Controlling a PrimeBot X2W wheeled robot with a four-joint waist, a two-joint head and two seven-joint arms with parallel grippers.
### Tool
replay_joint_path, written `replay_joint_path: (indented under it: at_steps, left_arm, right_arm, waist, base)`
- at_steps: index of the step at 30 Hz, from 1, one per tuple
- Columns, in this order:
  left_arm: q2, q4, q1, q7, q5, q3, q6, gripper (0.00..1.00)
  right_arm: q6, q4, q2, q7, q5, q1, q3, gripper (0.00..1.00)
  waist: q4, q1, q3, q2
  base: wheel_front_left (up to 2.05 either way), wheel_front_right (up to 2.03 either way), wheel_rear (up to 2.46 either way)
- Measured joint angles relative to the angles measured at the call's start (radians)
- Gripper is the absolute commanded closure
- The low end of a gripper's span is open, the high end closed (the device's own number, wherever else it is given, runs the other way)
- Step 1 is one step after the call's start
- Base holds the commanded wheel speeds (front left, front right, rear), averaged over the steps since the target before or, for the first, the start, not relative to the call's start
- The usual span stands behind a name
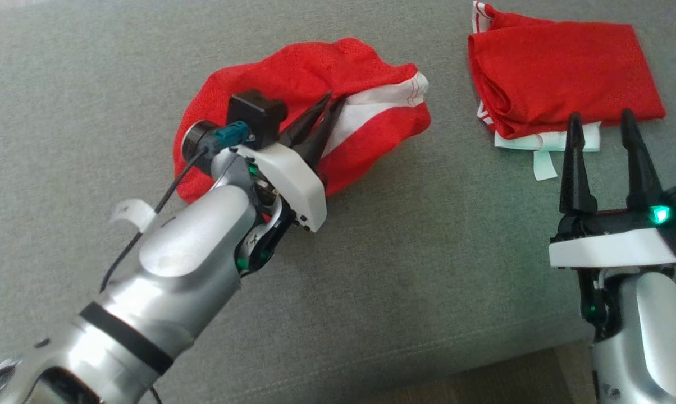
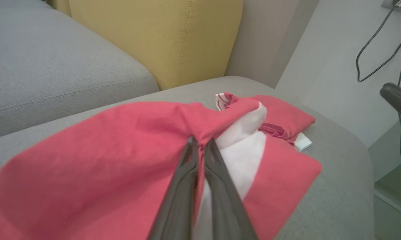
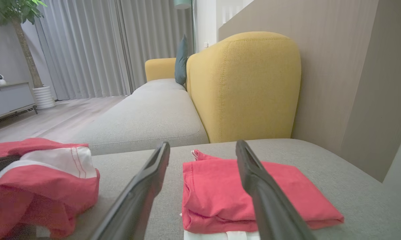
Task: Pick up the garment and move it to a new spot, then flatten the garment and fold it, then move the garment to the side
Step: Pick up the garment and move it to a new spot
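Bare strip of grey cushion (image 1: pixel 456 185) between crumpled garment (image 1: pixel 310 67) and folded garment (image 1: pixel 562 67): passable. Wide bare cushion in front of both, down to near edge. Left arm (image 1: pixel 186 269) blocks approach to crumpled garment from lower left. Right gripper (image 1: pixel 601 118) stands at folded garment's near edge. Yellow backrest (image 3: pixel 243 86) walls off far side.

Grey fabric sofa seat (image 1: pixel 416 258), with a stitched seam near its front edge. Two items lie on it, well apart: a crumpled garment (image 1: pixel 315 73), red and white (left side), and a folded garment (image 1: pixel 562 67), red over white (right side).
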Motion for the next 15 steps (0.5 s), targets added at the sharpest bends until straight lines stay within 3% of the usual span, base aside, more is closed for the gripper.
replay_joint_path:
  at_steps: [1,2,3,4,15]
  left_arm:
    - [-0.008,0.017,-0.004,-0.004,0.004,-0.004,-0.006,1.00]
    - [-0.018,0.035,-0.008,-0.009,0.005,-0.009,-0.006,0.58]
    - [-0.027,0.055,-0.013,-0.017,0.014,-0.017,-0.006,0.09]
    - [-0.033,0.073,-0.016,-0.023,0.026,-0.024,-0.007,0.00]
    - [-0.058,0.125,-0.013,-0.062,0.039,0.047,-0.022,0.00]
  right_arm:
    - [0.000,0.001,0.000,-0.003,0.000,0.000,0.000,0.00]
    - [0.000,0.003,0.000,-0.008,0.000,0.000,0.000,0.00]
    - [0.000,0.005,0.000,-0.008,0.002,-0.001,0.001,0.00]
    - [0.000,0.008,0.000,-0.009,0.006,-0.002,0.002,0.00]
    - [0.000,0.033,0.000,-0.017,0.005,-0.002,0.002,0.00]
  waist:
    - [-0.003,0.0000,0.002,0.0000]
    - [-0.005,0.0000,0.005,0.0000]
    - [-0.007,0.0000,0.007,0.0000]
    - [-0.009,0.0000,0.009,0.0000]
    - [0.036,0.0000,0.010,0.0000]
  base:
    - [0.00,0.00,0.00]
    - [0.00,0.00,0.00]
    - [0.00,0.00,0.00]
    - [0.00,0.00,0.00]
    - [0.00,0.00,0.00]
